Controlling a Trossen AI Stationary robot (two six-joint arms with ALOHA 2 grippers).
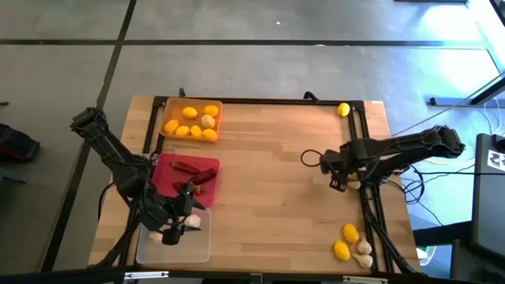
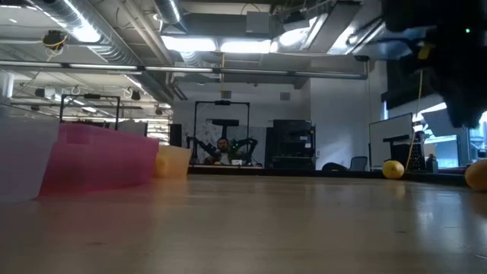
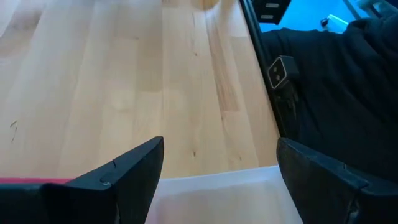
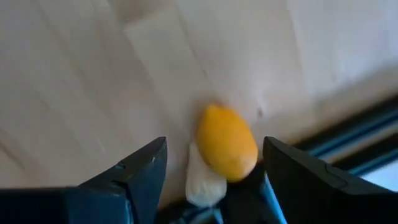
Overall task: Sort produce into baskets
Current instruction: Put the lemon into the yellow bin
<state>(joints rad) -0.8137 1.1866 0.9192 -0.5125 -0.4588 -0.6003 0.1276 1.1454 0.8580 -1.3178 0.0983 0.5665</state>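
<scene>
The left arm comes in from about nine o'clock of the table and bends down toward seven o'clock, its links folded in a zigzag, ending in the left gripper (image 1: 180, 221) low at the near left. From its own wrist, its two dark fingers (image 3: 124, 174) stand wide apart with nothing between them. The right arm reaches in from three o'clock, stretched almost flat, with the right gripper (image 1: 338, 175) pointing inward at about three o'clock of the table centre. Its fingers (image 4: 137, 171) are spread, holding nothing.
</scene>
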